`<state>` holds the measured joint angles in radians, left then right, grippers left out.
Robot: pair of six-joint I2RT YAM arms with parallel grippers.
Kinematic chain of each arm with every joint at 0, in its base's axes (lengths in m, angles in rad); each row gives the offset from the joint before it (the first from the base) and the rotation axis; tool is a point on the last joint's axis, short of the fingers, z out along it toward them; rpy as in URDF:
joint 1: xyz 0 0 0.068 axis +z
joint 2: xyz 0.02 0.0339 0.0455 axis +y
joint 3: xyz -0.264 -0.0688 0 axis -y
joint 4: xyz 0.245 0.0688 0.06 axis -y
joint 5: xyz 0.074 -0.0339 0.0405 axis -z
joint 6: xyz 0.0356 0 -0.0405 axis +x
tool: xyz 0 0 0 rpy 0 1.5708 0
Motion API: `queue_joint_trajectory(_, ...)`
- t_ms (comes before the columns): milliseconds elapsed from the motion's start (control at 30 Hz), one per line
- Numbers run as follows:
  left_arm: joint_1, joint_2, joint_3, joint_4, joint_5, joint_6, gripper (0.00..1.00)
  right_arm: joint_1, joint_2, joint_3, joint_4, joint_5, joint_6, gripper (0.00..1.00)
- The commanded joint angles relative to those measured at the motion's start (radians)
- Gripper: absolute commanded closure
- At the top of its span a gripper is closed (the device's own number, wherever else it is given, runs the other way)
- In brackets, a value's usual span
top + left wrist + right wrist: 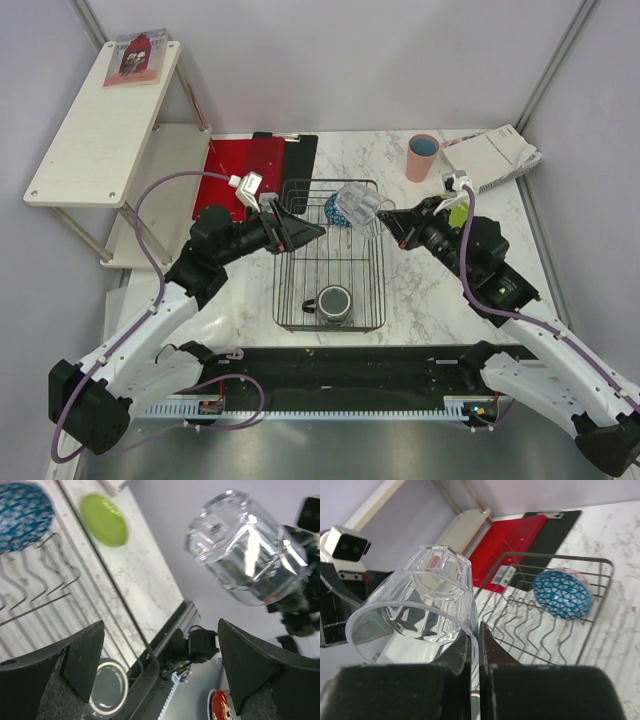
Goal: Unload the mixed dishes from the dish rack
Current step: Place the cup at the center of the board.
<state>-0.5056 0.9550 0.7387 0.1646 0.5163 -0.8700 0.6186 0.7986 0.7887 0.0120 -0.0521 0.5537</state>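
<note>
The black wire dish rack (279, 285) stands mid-table. My right gripper (386, 219) is shut on the rim of the clear drinking glass (360, 204) and holds it tilted above the rack's far right corner; one finger is inside the rim (476, 636). The glass (245, 555) also shows in the left wrist view. The blue patterned bowl (334, 214) lies at the rack's far end. The dark grey mug (334, 302) stands at its near end. My left gripper (306, 232) is open and empty over the rack's left side. The salmon-pink cup (422, 157) and the lime-green plate (105, 519) are on the table.
A red clipboard (250, 170) lies behind the rack to the left. A white shelf (100, 120) with a book (138, 55) stands at the far left. A white booklet (495, 160) lies at the far right.
</note>
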Motion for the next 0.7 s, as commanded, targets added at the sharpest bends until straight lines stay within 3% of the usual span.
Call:
queue_joint_trajectory(0,0.003,0.025,0.048,-0.244,-0.174,0.097,0.01,-0.006,0.036,0.11,-0.151,0.213,-0.032,1.0)
queue_joint_trajectory(167,0.003,0.079,0.1,-0.414,-0.252,0.074,0.01,-0.098,0.129,0.265,-0.398,0.572,0.089,1.0)
queue_joint_trajectory(267,0.003,0.097,0.096,-0.435,-0.231,0.046,0.06,-0.205,0.197,0.354,-0.524,0.61,0.196,1.0)
queue_joint_trajectory(400,0.003,0.126,0.077,-0.43,-0.179,0.017,0.11,-0.244,0.29,0.493,-0.677,0.727,0.235,1.0)
queue_joint_trajectory(567,0.002,0.137,0.061,-0.442,-0.127,0.011,0.14,-0.339,0.428,0.639,-0.739,0.684,0.21,1.0)
queue_joint_trajectory(667,0.001,0.123,0.05,-0.447,-0.127,0.003,0.14,-0.469,0.516,0.756,-0.808,0.533,0.241,1.0)
